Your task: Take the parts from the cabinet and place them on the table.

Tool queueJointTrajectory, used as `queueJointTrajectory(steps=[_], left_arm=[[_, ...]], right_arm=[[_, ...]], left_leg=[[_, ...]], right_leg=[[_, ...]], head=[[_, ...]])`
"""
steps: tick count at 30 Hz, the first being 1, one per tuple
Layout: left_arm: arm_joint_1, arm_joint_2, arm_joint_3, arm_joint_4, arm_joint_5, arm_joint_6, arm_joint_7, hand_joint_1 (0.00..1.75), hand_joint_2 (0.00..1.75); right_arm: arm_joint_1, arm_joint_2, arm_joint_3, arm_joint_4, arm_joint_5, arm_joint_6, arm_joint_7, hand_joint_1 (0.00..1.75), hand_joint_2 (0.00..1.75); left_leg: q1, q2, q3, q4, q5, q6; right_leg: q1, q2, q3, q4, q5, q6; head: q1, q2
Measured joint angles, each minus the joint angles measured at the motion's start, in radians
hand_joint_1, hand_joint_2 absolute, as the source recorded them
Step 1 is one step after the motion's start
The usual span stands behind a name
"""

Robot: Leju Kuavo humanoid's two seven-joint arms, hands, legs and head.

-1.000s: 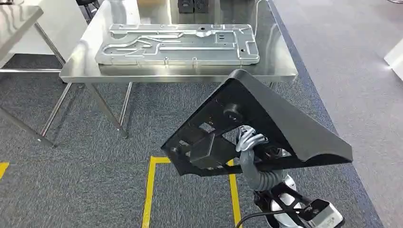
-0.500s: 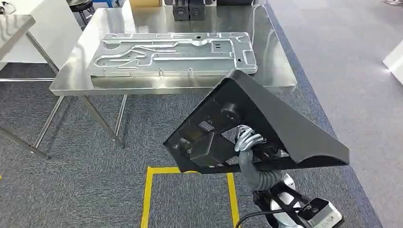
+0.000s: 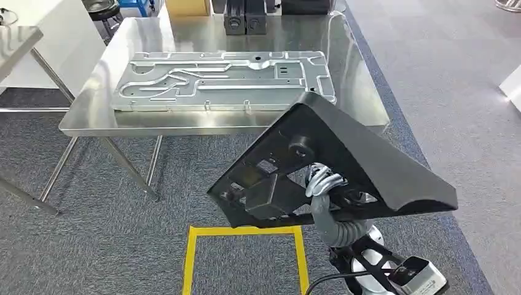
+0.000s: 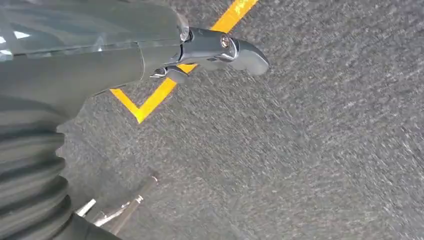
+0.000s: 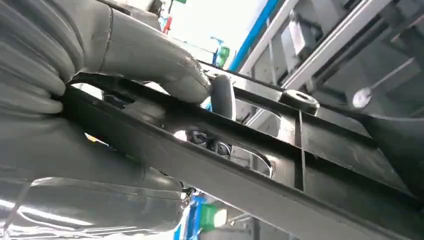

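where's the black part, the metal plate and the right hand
black part (image 3: 368, 160), head view, on its broad upper face
metal plate (image 3: 224, 80), head view, on its ribbed middle
right hand (image 3: 322, 181), head view, on the silver fingers

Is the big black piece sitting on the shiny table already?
No, the black part is gripped in the right hand above the carpet, short of the steel table.

No legible text or labels.

A matte black triangular plastic part (image 3: 356, 160), a shiny silver steel bench (image 3: 362, 92) (mirror-bright), speckled grey carpet floor (image 3: 110, 246) with yellow tape lines (image 3: 242, 231).
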State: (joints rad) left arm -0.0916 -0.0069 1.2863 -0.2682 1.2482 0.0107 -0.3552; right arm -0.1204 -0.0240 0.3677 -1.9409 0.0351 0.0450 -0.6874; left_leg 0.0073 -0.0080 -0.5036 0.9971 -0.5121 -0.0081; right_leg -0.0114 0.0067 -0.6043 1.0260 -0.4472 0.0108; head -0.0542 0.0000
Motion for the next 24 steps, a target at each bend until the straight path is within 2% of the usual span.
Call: queueJointTrajectory(steps=[1, 2, 3, 5, 6, 7, 8, 9, 11, 12, 13, 16, 17, 18, 19, 21, 22, 23, 24], left_arm=[[-0.002, 0.0, 0.0, 0.0, 0.0, -0.001, -0.002, 0.0, 1.75], [-0.002, 0.001, 0.0, 0.0, 0.001, -0.003, -0.002, 0.0, 1.75], [-0.003, 0.0, 0.0, 0.0, 0.0, -0.003, -0.002, 0.0, 1.75], [-0.002, 0.001, 0.0, 0.0, 0.0, -0.004, -0.002, 0.0, 1.75], [-0.001, 0.001, 0.0, 0.0, 0.0, -0.005, -0.002, 0.0, 1.75], [0.001, 0.001, 0.0, 0.0, 0.0, -0.005, -0.002, 0.0, 1.75], [0.002, 0.001, 0.0, 0.0, 0.0, -0.005, -0.002, 0.0, 1.75], [0.002, 0.0, 0.0, 0.0, 0.0, -0.005, -0.002, 0.0, 1.75], [0.002, 0.001, 0.0, 0.0, 0.0, -0.005, -0.002, 0.0, 1.75], [0.001, 0.003, 0.0, 0.0, 0.0, -0.006, -0.002, 0.0, 1.75], [-0.002, 0.004, 0.0, 0.0, 0.0, -0.007, -0.001, 0.0, 1.75], [0.001, 0.004, 0.0, 0.0, 0.0, -0.008, -0.001, 0.0, 1.75], [0.0, 0.003, 0.0, 0.0, 0.0, -0.008, 0.0, 0.0, 1.75], [-0.001, 0.003, 0.0, 0.0, 0.0, -0.01, 0.0, 0.0, 1.75], [-0.001, 0.003, 0.0, 0.0, 0.0, -0.01, 0.0, 0.0, 1.75], [-0.001, 0.003, 0.0, 0.0, 0.0, -0.01, 0.0, 0.0, 1.75], [0.0, 0.003, 0.0, 0.0, 0.0, -0.01, 0.0, 0.0, 1.75], [0.0, 0.003, 0.0, 0.0, 0.0, -0.01, 0.0, 0.0, 1.75], [0.001, 0.003, 0.0, 0.0, 0.0, -0.01, 0.0, 0.0, 1.75]], right_arm=[[-0.001, 0.0, -0.005, 0.0, -0.006, 0.005, 0.0, 1.75, 1.75], [0.0, 0.002, -0.008, -0.002, -0.017, 0.018, 0.0, 1.75, 1.75], [-0.003, 0.003, -0.012, -0.002, -0.026, 0.03, 0.0, 1.75, 1.75], [-0.002, 0.01, -0.019, -0.002, -0.036, 0.05, 0.0, 1.75, 1.75], [-0.002, 0.013, -0.022, -0.002, -0.036, 0.056, 0.0, 1.75, 1.75], [-0.001, 0.016, -0.026, -0.002, -0.035, 0.061, 0.0, 1.75, 1.75], [0.001, 0.02, -0.033, -0.002, -0.032, 0.068, 0.0, 1.75, 1.75], [0.001, 0.025, -0.037, -0.002, -0.029, 0.07, 0.0, 1.75, 1.75], [0.001, 0.033, -0.043, -0.002, -0.016, 0.066, 0.0, 1.75, 1.75], [0.001, 0.034, -0.045, -0.002, -0.011, 0.064, 0.0, 1.75, 1.75], [0.0, 0.034, -0.048, -0.002, -0.01, 0.064, 0.0, 1.75, 1.75], [0.001, 0.036, -0.057, -0.003, -0.005, 0.064, 0.0, 1.75, 1.75], [0.001, 0.037, -0.059, -0.004, -0.004, 0.064, 0.0, 1.75, 1.75], [0.001, 0.037, -0.061, -0.006, -0.003, 0.064, 0.0, 1.75, 1.75], [-0.001, 0.037, -0.061, -0.008, -0.002, 0.064, 0.0, 1.75, 1.75], [0.003, 0.037, -0.063, -0.008, -0.002, 0.062, 0.0, 1.75, 1.75], [0.006, 0.037, -0.063, -0.008, 0.0, 0.062, 0.0, 1.75, 1.75], [0.008, 0.037, -0.063, -0.008, 0.0, 0.061, 0.0, 1.75, 1.75], [0.009, 0.037, -0.064, -0.008, 0.0, 0.06, 0.0, 1.75, 1.75]], left_leg=[[0.001, 0.002, 0.007, -0.003, -0.003, -0.009], [0.005, 0.003, 0.01, 0.004, -0.008, -0.014], [0.005, 0.004, -0.004, 0.041, -0.024, -0.018], [0.005, 0.004, -0.092, 0.2, -0.093, -0.025], [0.005, 0.004, -0.142, 0.279, -0.117, -0.027], [0.005, 0.004, -0.182, 0.331, -0.119, -0.028], [0.005, 0.004, -0.195, 0.323, -0.086, -0.027], [0.005, 0.004, -0.183, 0.274, -0.039, -0.024], [0.004, 0.003, -0.115, 0.091, 0.076, -0.013], [0.002, 0.003, -0.094, 0.032, 0.092, -0.006], [-0.005, 0.003, -0.086, 0.023, 0.079, -0.001], [-0.009, 0.002, -0.089, 0.025, 0.071, 0.013], [0.002, 0.003, -0.079, 0.013, 0.075, 0.02], [0.002, 0.002, -0.07, 0.007, 0.074, 0.024], [0.002, 0.004, -0.065, 0.006, 0.069, 0.032], [0.001, 0.005, -0.057, 0.007, 0.06, 0.036], [0.001, 0.005, -0.052, 0.007, 0.054, 0.036], [0.001, 0.005, -0.046, 0.007, 0.048, 0.035], [0.001, 0.004, -0.036, 0.007, 0.041, 0.034]], right_leg=[[0.0, 0.002, 0.004, -0.006, -0.001, -0.009], [-0.006, 0.002, 0.015, -0.014, 0.001, -0.016], [-0.006, 0.002, 0.023, -0.016, -0.004, -0.024], [-0.003, 0.001, 0.031, -0.016, -0.013, -0.032], [-0.002, 0.003, 0.034, -0.016, -0.018, -0.033], [-0.001, 0.007, 0.039, -0.016, -0.023, -0.033], [-0.001, 0.011, 0.048, -0.016, -0.028, -0.032], [0.0, 0.012, 0.056, -0.016, -0.034, -0.032], [0.0, 0.014, 0.08, -0.016, -0.049, -0.028], [0.0, 0.014, 0.083, -0.017, -0.056, -0.024], [0.005, 0.017, 0.083, -0.013, -0.062, -0.014], [0.001, 0.018, 0.087, -0.021, -0.068, 0.001], [0.005, 0.016, 0.092, -0.018, -0.076, 0.009], [0.003, 0.007, 0.087, 0.006, -0.083, 0.014], [0.002, 0.004, 0.057, 0.061, -0.109, 0.018], [-0.002, 0.003, -0.049, 0.235, -0.172, 0.022], [-0.002, 0.002, -0.091, 0.29, -0.177, 0.023], [-0.003, 0.001, -0.114, 0.305, -0.165, 0.024], [-0.004, -0.001, -0.115, 0.274, -0.122, 0.024]], head=[[0.0, 0.0], [0.0, 0.0], [0.0, 0.0], [0.0, 0.0], [0.0, 0.0], [0.0, 0.0], [0.0, 0.0], [0.0, 0.0], [0.0, 0.0], [0.0, 0.0], [0.0, 0.0], [0.0, 0.0], [0.0, 0.0], [0.0, 0.0], [0.0, 0.0], [0.0, 0.0], [0.0, 0.0], [0.0, 0.0], [0.0, 0.0]])
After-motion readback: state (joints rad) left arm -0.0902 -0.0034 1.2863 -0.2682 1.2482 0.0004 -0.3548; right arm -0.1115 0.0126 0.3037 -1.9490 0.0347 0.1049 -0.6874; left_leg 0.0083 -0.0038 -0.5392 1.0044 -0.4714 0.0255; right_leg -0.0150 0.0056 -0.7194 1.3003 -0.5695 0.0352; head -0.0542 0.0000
